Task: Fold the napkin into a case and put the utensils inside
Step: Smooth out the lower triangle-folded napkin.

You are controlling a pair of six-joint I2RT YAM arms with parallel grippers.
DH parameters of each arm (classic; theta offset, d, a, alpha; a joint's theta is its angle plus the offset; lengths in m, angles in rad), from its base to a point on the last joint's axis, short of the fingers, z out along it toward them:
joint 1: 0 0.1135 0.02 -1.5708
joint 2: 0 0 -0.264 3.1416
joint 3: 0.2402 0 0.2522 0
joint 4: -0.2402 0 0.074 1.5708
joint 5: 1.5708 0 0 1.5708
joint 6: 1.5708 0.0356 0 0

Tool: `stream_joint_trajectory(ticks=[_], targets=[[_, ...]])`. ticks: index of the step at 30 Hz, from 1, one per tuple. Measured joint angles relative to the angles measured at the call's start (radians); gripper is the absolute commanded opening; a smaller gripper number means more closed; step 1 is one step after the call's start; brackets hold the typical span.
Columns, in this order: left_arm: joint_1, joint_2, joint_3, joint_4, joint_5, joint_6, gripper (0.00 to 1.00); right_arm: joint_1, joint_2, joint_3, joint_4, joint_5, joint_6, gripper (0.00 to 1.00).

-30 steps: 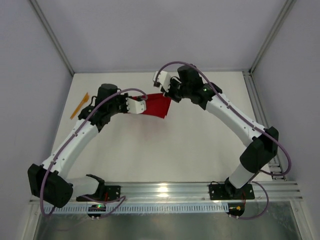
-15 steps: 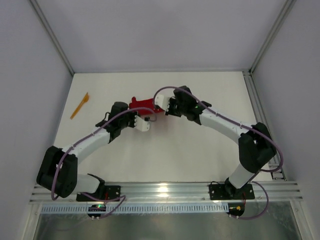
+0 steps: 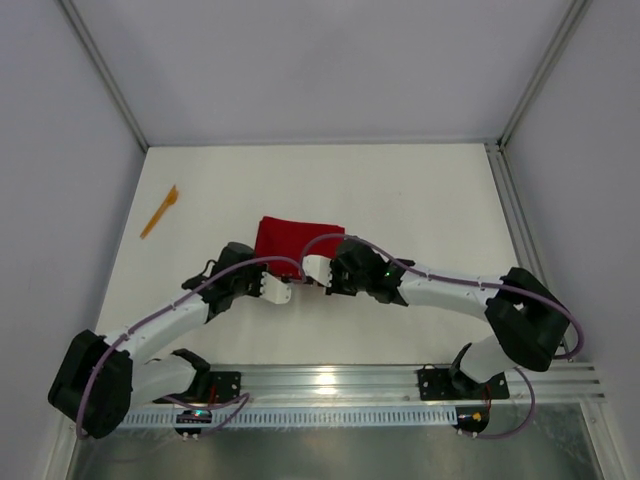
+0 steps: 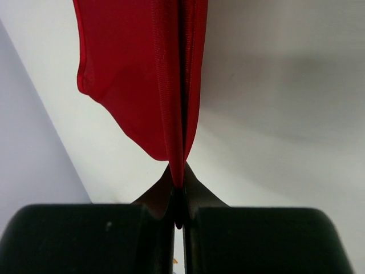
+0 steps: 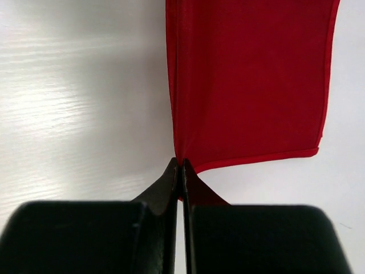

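Observation:
The red napkin lies on the white table at centre, its near edge held by both grippers. My left gripper is shut on the napkin's near left corner, seen pinched between the jaws in the left wrist view. My right gripper is shut on the near right corner, as the right wrist view shows. The napkin spreads flat away from the right jaws. In the left wrist view the napkin hangs in folds. One orange utensil lies far left on the table. The other utensils are out of view.
Grey walls enclose the table on three sides, with metal posts at the back corners. An aluminium rail runs along the near edge, carrying both arm bases.
Both grippers have pulled the napkin's held edge toward the near side and down. The cloth went from lifted and bunched to spread on the table.

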Motion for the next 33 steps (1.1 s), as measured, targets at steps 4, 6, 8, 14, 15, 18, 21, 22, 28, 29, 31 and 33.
stream_joint_trajectory(ticks=[4, 6, 8, 14, 15, 18, 21, 22, 28, 29, 31, 33], targets=[[-0.005, -0.037, 0.024, -0.112, 0.002, -0.095, 0.00, 0.016, -0.004, -0.007, 0.001, -0.015, 0.063, 0.03], [-0.006, -0.044, 0.071, -0.169, 0.004, -0.146, 0.00, 0.015, -0.027, -0.007, -0.008, -0.024, 0.089, 0.03], [-0.006, -0.072, 0.111, -0.213, 0.007, -0.187, 0.00, 0.014, -0.070, -0.007, -0.025, -0.039, 0.105, 0.03], [-0.003, -0.122, 0.255, -0.324, 0.008, -0.274, 0.00, 0.003, -0.174, 0.062, -0.127, -0.056, 0.124, 0.03], [-0.002, -0.122, 0.283, -0.328, 0.000, -0.282, 0.00, -0.008, -0.174, 0.097, -0.155, -0.057, 0.125, 0.03], [0.006, -0.122, 0.365, -0.331, -0.016, -0.284, 0.00, -0.053, -0.179, 0.190, -0.208, -0.061, 0.125, 0.03], [0.009, -0.122, 0.427, -0.334, -0.014, -0.281, 0.00, -0.090, -0.205, 0.247, -0.234, -0.073, 0.124, 0.03], [0.009, -0.123, 0.443, -0.335, -0.011, -0.281, 0.00, -0.097, -0.216, 0.262, -0.243, -0.077, 0.124, 0.03], [0.009, -0.122, 0.465, -0.333, 0.000, -0.262, 0.00, -0.110, -0.242, 0.325, -0.314, -0.102, 0.113, 0.03], [0.009, -0.120, 0.465, -0.329, 0.002, -0.253, 0.00, -0.121, -0.237, 0.336, -0.324, -0.112, 0.111, 0.03], [0.010, -0.111, 0.465, -0.310, 0.008, -0.229, 0.00, -0.157, -0.207, 0.372, -0.342, -0.138, 0.106, 0.03], [0.014, -0.092, 0.466, -0.281, 0.010, -0.205, 0.00, -0.194, -0.165, 0.420, -0.355, -0.154, 0.098, 0.03]])
